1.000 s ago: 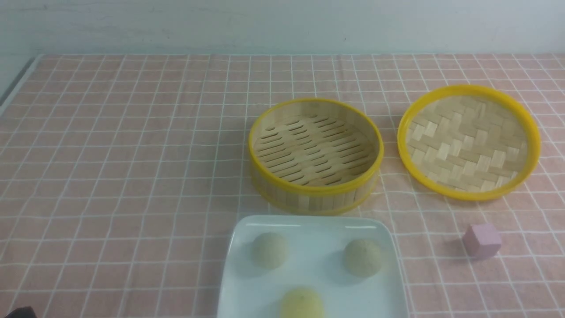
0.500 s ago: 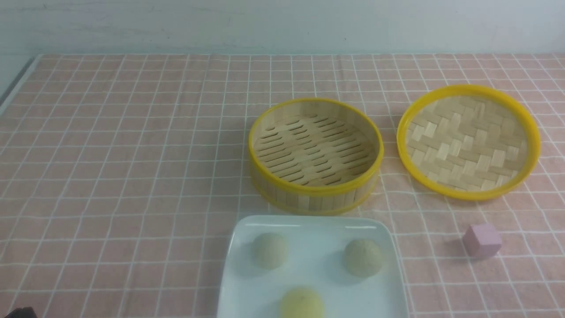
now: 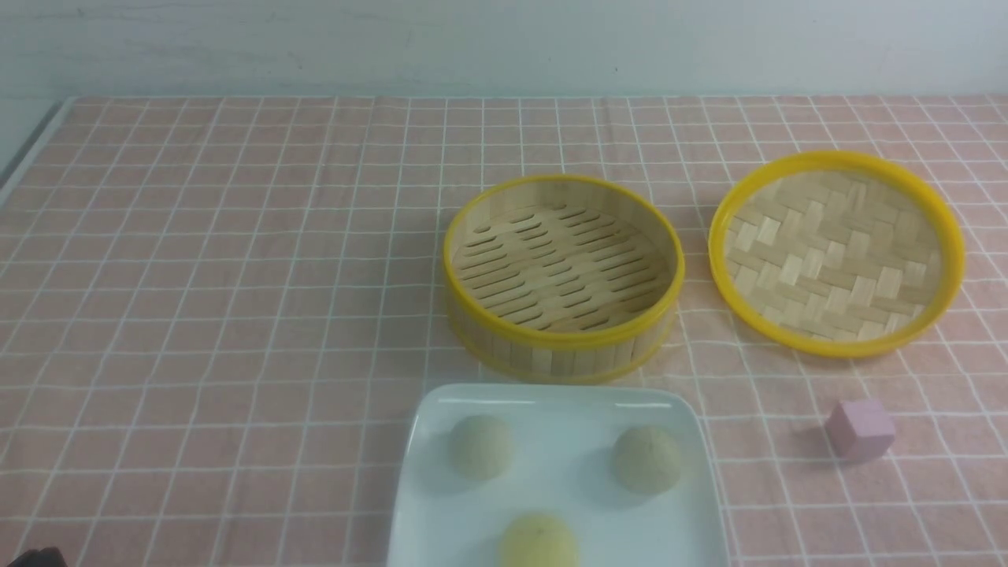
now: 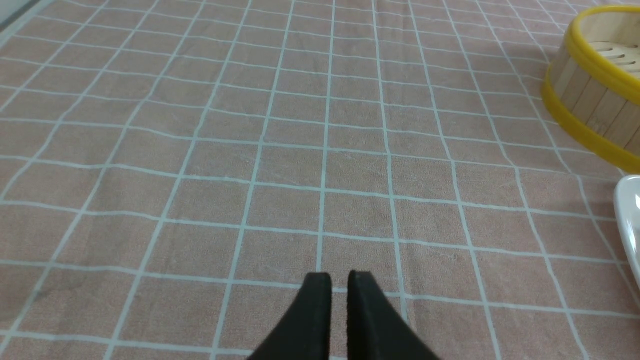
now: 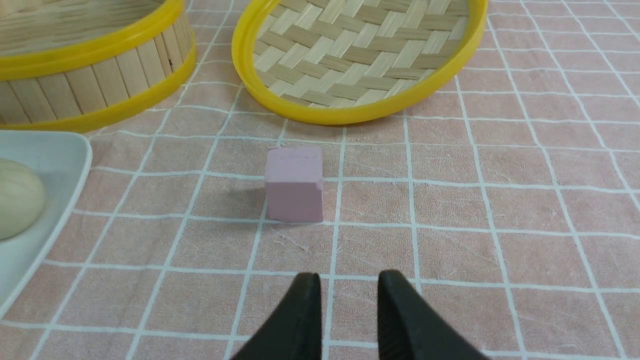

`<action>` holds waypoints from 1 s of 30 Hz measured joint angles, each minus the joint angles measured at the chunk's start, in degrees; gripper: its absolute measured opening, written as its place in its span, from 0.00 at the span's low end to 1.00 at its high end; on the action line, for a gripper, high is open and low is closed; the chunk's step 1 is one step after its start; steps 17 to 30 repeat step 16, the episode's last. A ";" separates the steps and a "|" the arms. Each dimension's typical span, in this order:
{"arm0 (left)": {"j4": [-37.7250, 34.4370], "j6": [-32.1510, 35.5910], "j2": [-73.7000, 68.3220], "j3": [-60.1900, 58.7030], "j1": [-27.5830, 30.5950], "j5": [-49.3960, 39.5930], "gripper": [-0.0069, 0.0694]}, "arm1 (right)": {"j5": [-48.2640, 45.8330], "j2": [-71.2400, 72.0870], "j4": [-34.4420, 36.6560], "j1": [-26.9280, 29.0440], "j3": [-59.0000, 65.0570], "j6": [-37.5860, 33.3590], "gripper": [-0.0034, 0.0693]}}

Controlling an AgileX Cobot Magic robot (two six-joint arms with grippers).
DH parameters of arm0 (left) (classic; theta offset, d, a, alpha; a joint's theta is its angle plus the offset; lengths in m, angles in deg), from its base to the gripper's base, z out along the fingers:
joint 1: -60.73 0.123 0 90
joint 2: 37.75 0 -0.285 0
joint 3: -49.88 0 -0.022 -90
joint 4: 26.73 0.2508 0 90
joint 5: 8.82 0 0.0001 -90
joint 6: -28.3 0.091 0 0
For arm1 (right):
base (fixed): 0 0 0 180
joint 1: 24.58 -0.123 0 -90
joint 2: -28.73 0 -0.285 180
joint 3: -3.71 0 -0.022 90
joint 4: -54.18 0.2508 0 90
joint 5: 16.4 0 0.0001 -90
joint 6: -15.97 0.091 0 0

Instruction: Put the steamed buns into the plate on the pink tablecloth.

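Three steamed buns lie in the white square plate point(image 3: 551, 392) at the near middle of the pink tablecloth point(image 3: 236, 276): two beige ones point(image 3: 480, 446) point(image 3: 647, 459) and a yellow one point(image 3: 539, 542). In the front view only a dark corner of my left gripper point(image 3: 35, 557) shows, and the right arm is out of frame. My left gripper point(image 4: 339, 275) hovers over bare cloth left of the plate, its jaws a narrow slit apart and empty. Wider apart and also empty, my right gripper point(image 5: 349, 274) is just short of a pink cube point(image 5: 294, 182), right of the plate point(image 5: 60, 150).
An empty round bamboo steamer point(image 3: 562, 268) stands behind the plate, with its woven yellow-rimmed lid point(image 3: 835, 252) lying to its right. The pink cube point(image 3: 860, 428) sits right of the plate. The table's left edge point(image 3: 31, 150) runs along the far left.
The dark tip of my left gripper has stayed in the front view's bottom left corner. The buns, plate, steamer, lid and cube have not moved.
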 joint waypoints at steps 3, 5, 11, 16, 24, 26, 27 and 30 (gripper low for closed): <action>0.00 0.00 0.00 0.00 0.00 0.00 0.19 | 0.00 0.00 0.00 0.00 0.00 0.00 0.27; 0.00 0.00 0.00 0.00 0.00 0.00 0.20 | 0.00 0.00 0.00 0.00 0.00 0.00 0.27; 0.00 0.00 0.00 0.00 0.00 0.00 0.20 | 0.00 0.00 0.00 0.00 0.00 -0.06 0.28; 0.00 0.00 0.00 0.00 0.00 0.00 0.21 | 0.00 0.00 0.00 0.00 0.00 -0.17 0.29; 0.00 0.00 0.00 0.00 0.00 0.00 0.21 | 0.00 0.00 0.00 0.00 0.00 -0.17 0.29; 0.00 0.00 0.00 0.00 0.00 0.00 0.21 | 0.00 0.00 0.00 0.00 0.00 -0.17 0.29; 0.00 0.00 0.00 0.00 0.00 0.00 0.21 | 0.00 0.00 0.00 0.00 0.00 -0.17 0.29; 0.00 0.00 0.00 0.00 0.00 0.00 0.21 | 0.00 0.00 0.00 0.00 0.00 -0.17 0.29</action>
